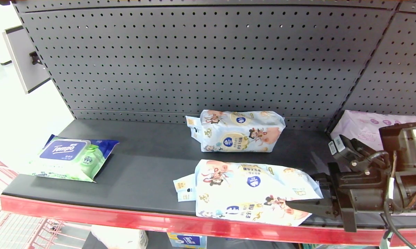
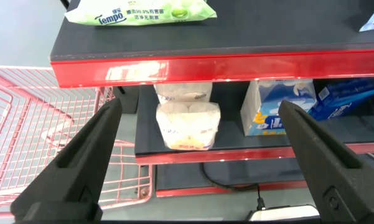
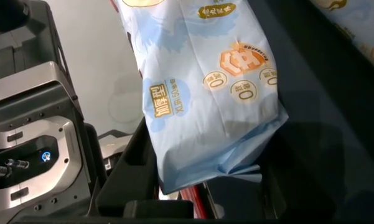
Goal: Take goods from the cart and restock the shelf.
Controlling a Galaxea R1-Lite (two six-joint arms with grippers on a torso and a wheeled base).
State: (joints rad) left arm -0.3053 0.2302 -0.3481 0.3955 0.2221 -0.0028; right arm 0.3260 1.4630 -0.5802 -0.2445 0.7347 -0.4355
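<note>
Fingers [image 1: 308, 205] of the right gripper [image 1: 308, 192] are closed on the right-hand end of a cartoon-printed pack [image 1: 249, 190]. The right wrist view shows that end pinched between them near its crimped seam.

Fingers [image 2: 81, 162] of the left gripper [image 2: 200, 107] are spread wide and empty, below the red front lip of the shelf [image 1: 142, 166] and beside the red wire cart [image 2: 25, 124].

From the middle of the dark shelf, the held pack lies flat at 5 o'clock, touching the front lip. A second cartoon pack [image 1: 239, 130] sits at 12 o'clock from it, near the back panel. A green wipes pack [image 1: 73, 157] lies at 9 o'clock.

The held pack looks light, soft and wrapped in slick film. Gripped by one end, it would likely sag or slide. A hold across its middle seems safer.
</note>
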